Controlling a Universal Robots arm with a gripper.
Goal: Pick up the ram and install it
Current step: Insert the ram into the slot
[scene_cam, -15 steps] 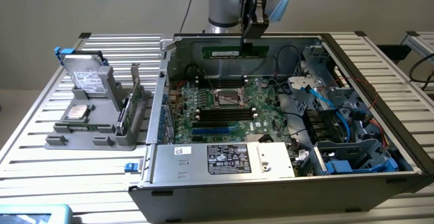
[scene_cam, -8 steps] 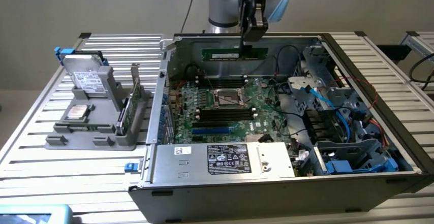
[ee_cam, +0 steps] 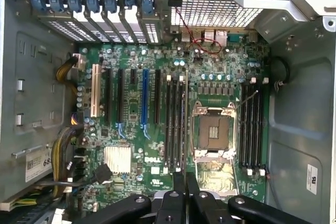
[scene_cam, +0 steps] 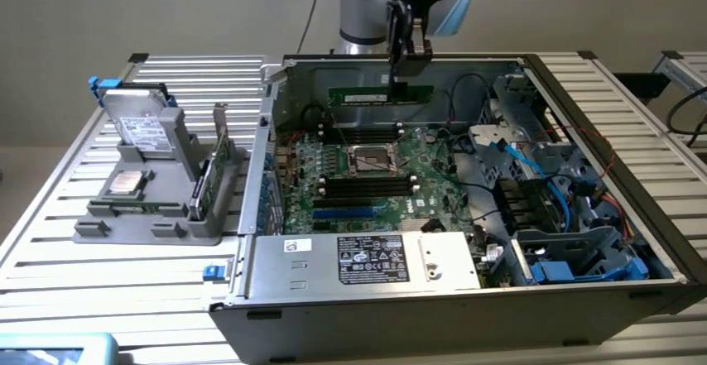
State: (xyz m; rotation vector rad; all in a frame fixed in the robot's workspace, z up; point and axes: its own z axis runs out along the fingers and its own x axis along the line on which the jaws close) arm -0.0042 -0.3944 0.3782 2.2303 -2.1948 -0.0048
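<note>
Ram [scene_cam: 359, 95] is held edge-down in the closed pincer [scene_cam: 405, 79], gripped toward its end on the exterior view's right. Its long axis is set parallel to the black memory slots [ee_cam: 175, 124] lying below it beside the CPU socket [ee_cam: 212, 132]. Open room is left above the motherboard [scene_cam: 365, 195], bounded farther off by the case wall [scene_cam: 353, 74] and the drive bay [scene_cam: 574, 249].
</note>
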